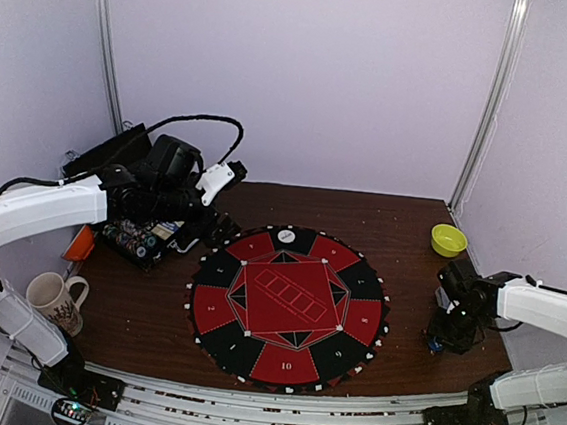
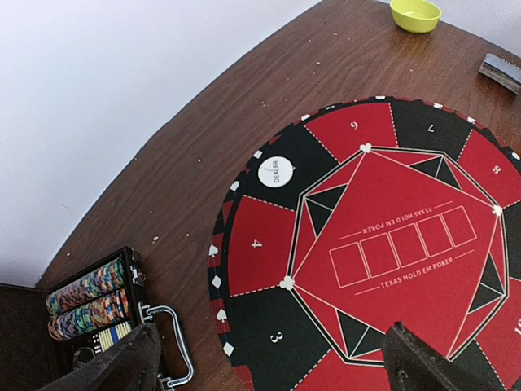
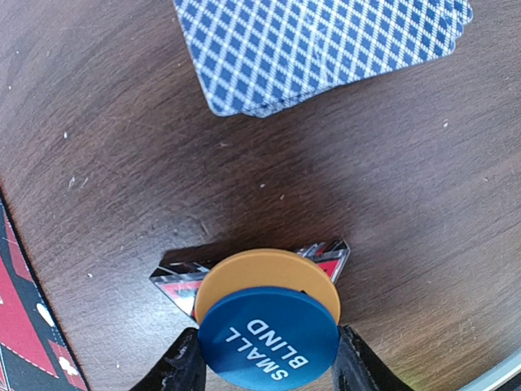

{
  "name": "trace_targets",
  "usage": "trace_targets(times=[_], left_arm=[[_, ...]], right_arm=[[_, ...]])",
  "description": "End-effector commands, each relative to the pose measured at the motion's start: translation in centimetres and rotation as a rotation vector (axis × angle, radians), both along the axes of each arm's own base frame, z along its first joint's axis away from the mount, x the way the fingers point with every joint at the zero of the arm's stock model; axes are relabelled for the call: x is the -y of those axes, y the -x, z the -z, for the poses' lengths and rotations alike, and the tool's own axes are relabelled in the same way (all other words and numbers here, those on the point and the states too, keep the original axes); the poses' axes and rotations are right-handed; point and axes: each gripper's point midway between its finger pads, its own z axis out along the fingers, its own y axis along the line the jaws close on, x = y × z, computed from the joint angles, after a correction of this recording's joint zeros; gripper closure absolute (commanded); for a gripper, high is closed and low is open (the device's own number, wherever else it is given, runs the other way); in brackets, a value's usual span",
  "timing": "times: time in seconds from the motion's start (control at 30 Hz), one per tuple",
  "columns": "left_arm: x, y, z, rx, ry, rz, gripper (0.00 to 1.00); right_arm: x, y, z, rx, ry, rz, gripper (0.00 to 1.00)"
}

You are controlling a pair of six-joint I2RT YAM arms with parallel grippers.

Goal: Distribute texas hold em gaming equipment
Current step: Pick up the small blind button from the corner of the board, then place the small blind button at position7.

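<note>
A blue disc marked SMALL BLIND [image 3: 269, 342] lies on an orange disc [image 3: 264, 273] at the table's right side. My right gripper [image 3: 269, 368] is shut on the blue disc, one finger against each edge. A deck of blue-backed cards [image 3: 326, 49] lies just beyond. On the round red-and-black poker mat [image 1: 290, 304] sits the white DEALER button [image 2: 276, 171]. Rows of poker chips [image 2: 89, 297] fill an open black case [image 1: 140, 239] at the left. Near that case's handle my left gripper [image 2: 269, 358] hangs open over the mat's left edge, holding nothing.
A yellow bowl [image 1: 449, 240] stands at the back right and a white mug [image 1: 54, 299] at the front left. Under the two discs lies a black, red and silver flat piece [image 3: 175, 281]. An orange object [image 1: 80, 243] sits beside the case.
</note>
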Motion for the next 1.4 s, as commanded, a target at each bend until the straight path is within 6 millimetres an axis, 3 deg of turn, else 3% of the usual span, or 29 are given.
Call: trace_targets(times=[0.0, 0.4, 0.63, 0.8, 0.9, 1.0, 1.2, 1.37], left_arm=[[-0.3, -0.2, -0.6, 0.020, 0.009, 0.004, 0.02], [-0.1, 0.1, -0.7, 0.008, 0.026, 0.025, 0.02], [-0.8, -0.7, -0.7, -0.004, 0.035, -0.015, 0.02], [-1.6, -1.8, -1.0, -0.025, 0.079, -0.069, 0.02], [-2.4, -3.1, -1.7, -0.018, 0.134, -0.121, 0.02], [-3.6, -4.6, -3.2, 0.004, 0.212, -0.176, 0.02], [-6.7, -7.5, -6.0, 0.118, 0.322, -0.296, 0.02], [-8.5, -7.8, -5.1, 0.124, 0.384, -0.341, 0.02]], right_arm=[[0.0, 0.9, 0.1, -0.022, -0.011, 0.002, 0.57], [-0.6, 0.3, -2.6, 0.015, -0.044, 0.004, 0.60], [-1.4, -1.2, -5.4, 0.079, -0.067, -0.018, 0.63], [-3.4, -3.7, -8.7, 0.173, -0.087, -0.077, 0.64], [-5.9, -5.9, -10.7, 0.241, -0.110, -0.145, 0.64], [-8.7, -8.1, -11.4, 0.262, -0.110, -0.233, 0.64], [-13.1, -11.0, -9.1, 0.237, -0.129, -0.379, 0.64], [-14.4, -12.5, -5.2, 0.138, -0.083, -0.470, 0.64]])
